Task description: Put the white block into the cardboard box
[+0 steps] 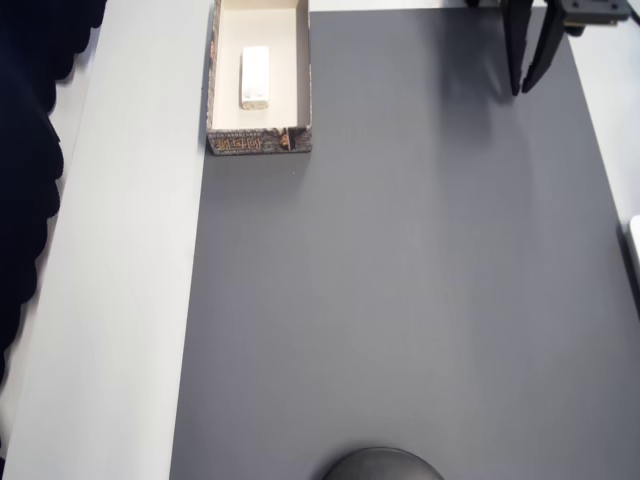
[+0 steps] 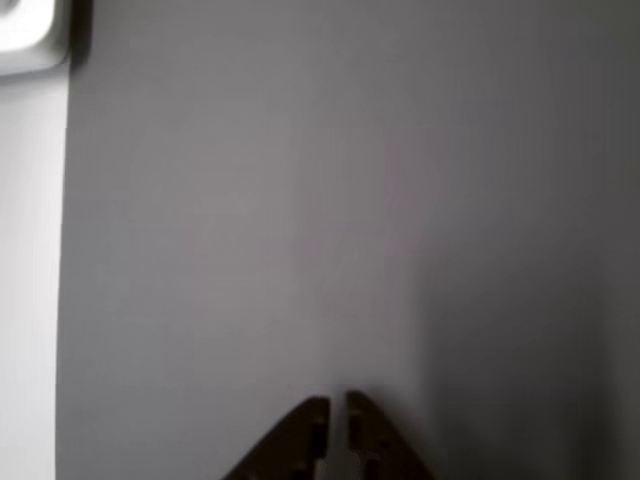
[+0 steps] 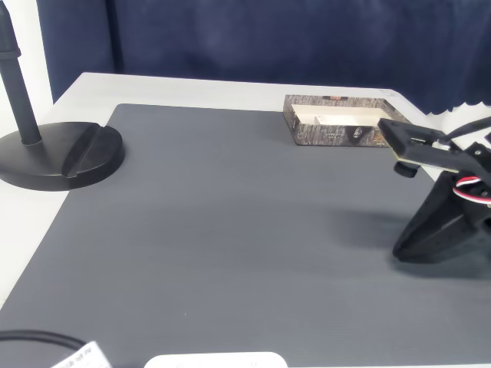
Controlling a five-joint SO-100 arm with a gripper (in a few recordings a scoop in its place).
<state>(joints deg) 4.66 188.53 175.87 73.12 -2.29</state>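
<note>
Lying inside the cardboard box (image 1: 305,70), the white block (image 1: 256,77) sits well apart from the nearly closed, empty gripper (image 1: 531,75).

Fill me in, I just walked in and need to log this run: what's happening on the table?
Nothing is being handled right now. The white block already lies flat inside the cardboard box, at the far edge of the grey mat. The gripper is off to the side over the mat, well away from the box, its fingers nearly together and holding nothing. Judging by this, the placing looks done.
</note>
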